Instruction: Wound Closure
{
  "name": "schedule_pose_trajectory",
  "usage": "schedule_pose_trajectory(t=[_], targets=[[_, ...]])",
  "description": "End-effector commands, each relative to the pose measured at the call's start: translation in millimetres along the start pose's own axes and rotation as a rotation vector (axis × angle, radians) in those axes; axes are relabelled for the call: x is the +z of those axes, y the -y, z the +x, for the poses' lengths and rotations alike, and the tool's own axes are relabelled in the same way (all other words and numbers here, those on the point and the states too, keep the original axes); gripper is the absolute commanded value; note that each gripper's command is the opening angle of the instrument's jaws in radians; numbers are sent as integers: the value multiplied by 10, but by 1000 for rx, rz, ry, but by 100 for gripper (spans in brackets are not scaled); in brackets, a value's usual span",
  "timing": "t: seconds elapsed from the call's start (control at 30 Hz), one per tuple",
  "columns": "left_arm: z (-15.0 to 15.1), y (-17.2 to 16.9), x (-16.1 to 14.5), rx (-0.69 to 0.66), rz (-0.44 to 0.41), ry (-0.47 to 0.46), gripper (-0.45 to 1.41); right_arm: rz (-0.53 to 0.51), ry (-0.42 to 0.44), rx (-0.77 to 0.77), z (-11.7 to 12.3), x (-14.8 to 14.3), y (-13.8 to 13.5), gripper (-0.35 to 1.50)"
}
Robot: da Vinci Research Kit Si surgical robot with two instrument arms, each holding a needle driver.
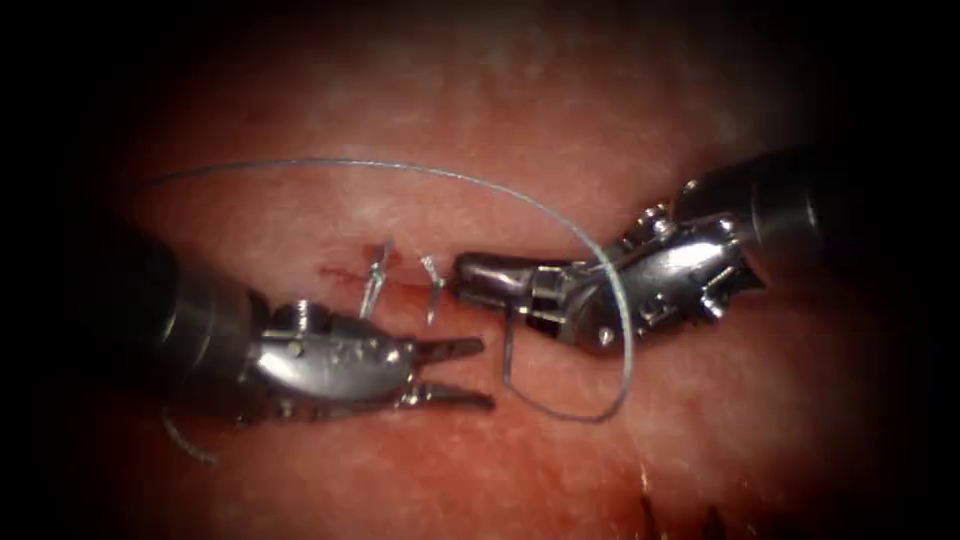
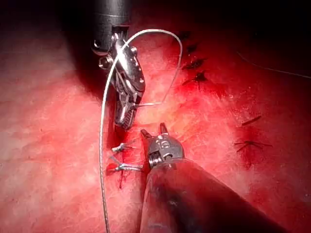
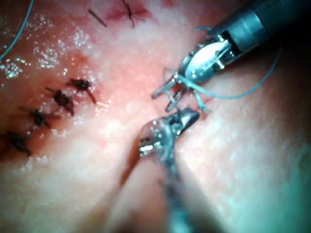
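Left tool (image 1: pixel 485 373) gapes empty below the cut (image 1: pixel 345 272); right tool (image 1: pixel 470 272) clamps the thread (image 1: pixel 520 200).

The thread (image 1: pixel 600 262) forms a wide arc over the tissue (image 1: pixel 420 120) and loops back beside the right end effector (image 1: pixel 470 272). Two tied stitches with short tails sit across the cut (image 1: pixel 345 272).

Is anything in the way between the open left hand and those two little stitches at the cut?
Nothing visible blocks it. The left hand is open and holds nothing; bare tissue lies between it and the stitches. The right hand sits beside them, with the thread looping over it.
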Motion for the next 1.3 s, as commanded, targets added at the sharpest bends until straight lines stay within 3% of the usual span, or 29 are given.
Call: schedule_pose_trajectory(t=[0.03, 0.63, 1.03, 1.3], targets=[[-7, -8, 7, -3, -1, 3, 12, -21, -7, 20, 2, 4, -3, -35], [-1, -7, 11, -15, 5, 3, 14, -77, -9, 12, 22, 5, -37, -35], [-2, -7, 12, -14, 6, 3, 14, -92, -4, 21, 20, 5, -56, -35], [-6, -5, 12, -10, 6, 3, 14, -114, 20, 262, 4, 10, -85, -35]])
